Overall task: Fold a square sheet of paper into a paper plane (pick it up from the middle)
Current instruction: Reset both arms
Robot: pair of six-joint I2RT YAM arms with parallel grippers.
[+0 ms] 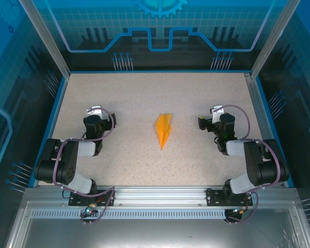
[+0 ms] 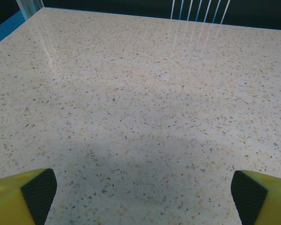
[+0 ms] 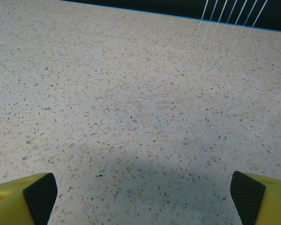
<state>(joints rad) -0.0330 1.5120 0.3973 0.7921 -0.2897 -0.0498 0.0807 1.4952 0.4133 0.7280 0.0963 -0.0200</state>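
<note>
The orange paper plane (image 1: 163, 130) lies alone at the middle of the table, a slim dart with its tip pointing toward the near edge. My left gripper (image 1: 94, 111) rests well to its left, and my right gripper (image 1: 215, 111) rests well to its right. In each wrist view the yellow fingers (image 2: 23, 197) (image 3: 23, 199) with black pads stand far apart at the bottom corners, with bare speckled table between them. Both grippers are open and hold nothing.
The speckled tabletop (image 1: 129, 98) is bordered by a blue rim (image 1: 56, 103) and metal frame posts (image 1: 44, 36). Transparent blue panels enclose the back and sides. The arm bases sit on a metal rail (image 1: 155, 199) at the near edge.
</note>
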